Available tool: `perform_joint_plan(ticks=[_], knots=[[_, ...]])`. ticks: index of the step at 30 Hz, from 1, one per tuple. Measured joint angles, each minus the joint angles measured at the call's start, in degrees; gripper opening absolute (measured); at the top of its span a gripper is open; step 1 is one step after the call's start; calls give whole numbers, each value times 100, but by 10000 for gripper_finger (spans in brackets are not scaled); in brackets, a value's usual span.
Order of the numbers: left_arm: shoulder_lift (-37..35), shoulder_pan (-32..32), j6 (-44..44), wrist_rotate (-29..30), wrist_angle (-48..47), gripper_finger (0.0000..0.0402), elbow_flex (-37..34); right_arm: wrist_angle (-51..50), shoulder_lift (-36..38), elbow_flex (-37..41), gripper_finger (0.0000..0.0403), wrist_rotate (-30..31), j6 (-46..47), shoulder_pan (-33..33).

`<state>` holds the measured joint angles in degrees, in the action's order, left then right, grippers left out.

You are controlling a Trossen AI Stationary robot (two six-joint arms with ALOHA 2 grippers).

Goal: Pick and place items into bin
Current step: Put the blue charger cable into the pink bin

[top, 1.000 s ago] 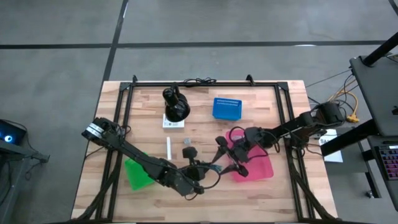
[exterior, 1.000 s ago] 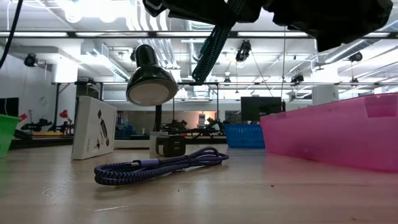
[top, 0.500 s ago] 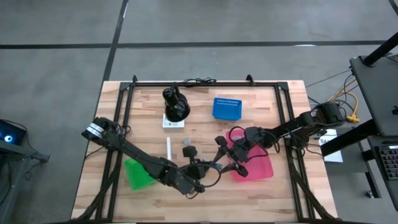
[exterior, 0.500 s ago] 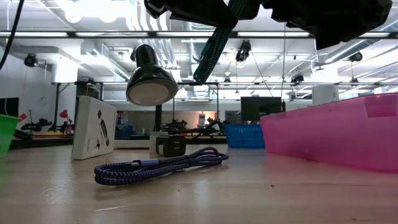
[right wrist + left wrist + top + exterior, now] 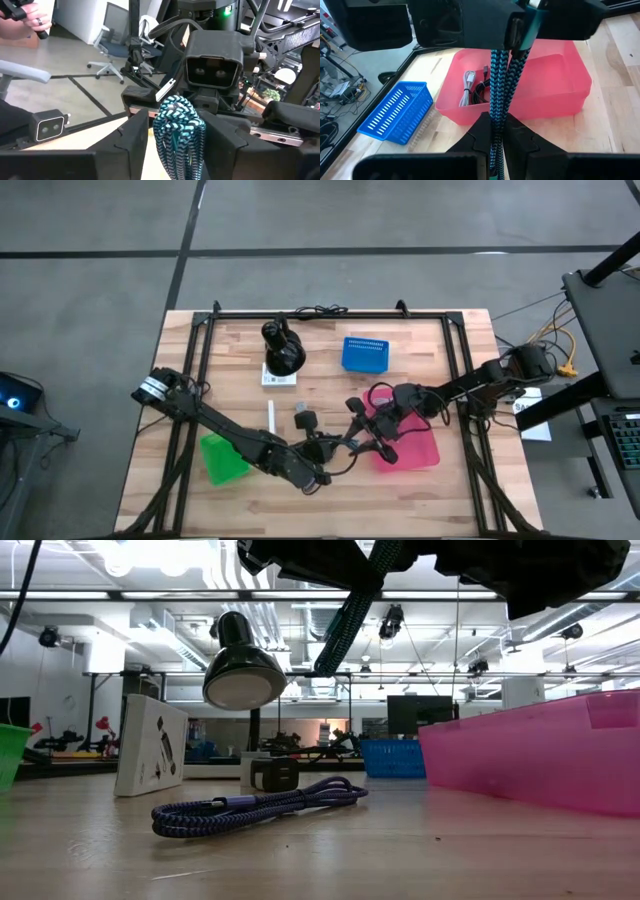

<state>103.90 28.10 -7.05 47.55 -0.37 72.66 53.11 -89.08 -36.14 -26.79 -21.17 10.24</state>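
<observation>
A teal-and-black braided cable (image 5: 500,85), folded into a bundle, hangs above the table's middle between my two grippers. My left gripper (image 5: 497,132) is shut on its lower stretch. My right gripper (image 5: 177,135) reaches in from the pink bin's (image 5: 410,445) side and has the bundle's looped end (image 5: 176,112) between its fingers. A purple-blue braided cable (image 5: 260,808) lies flat on the table. A white box (image 5: 271,418), a small dark block (image 5: 306,420) and a silver piece (image 5: 298,408) lie left of centre. My left gripper pinches the doubled strands (image 5: 495,117) between its two fingers, which lie across the bundle. The cable runs on from them to the right gripper, clear of the table. My right gripper closes level, from the table's right side, on the looped end (image 5: 165,125), one finger on each side. The loop stands upright between the fingers (image 5: 132,137).
The pink bin (image 5: 570,85) holds a grey cable and a dark one. A blue basket (image 5: 365,352) stands at the far middle and a green bin (image 5: 222,458) at the near left. A black lamp-like object (image 5: 283,348) stands on a white card (image 5: 280,378).
</observation>
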Motion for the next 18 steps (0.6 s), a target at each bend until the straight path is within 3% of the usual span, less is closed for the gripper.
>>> perform_joint_plan(ticks=[18], knots=[[0,0,-4,-76,14,35,0,66,9,0,26,5,-48,-7]])
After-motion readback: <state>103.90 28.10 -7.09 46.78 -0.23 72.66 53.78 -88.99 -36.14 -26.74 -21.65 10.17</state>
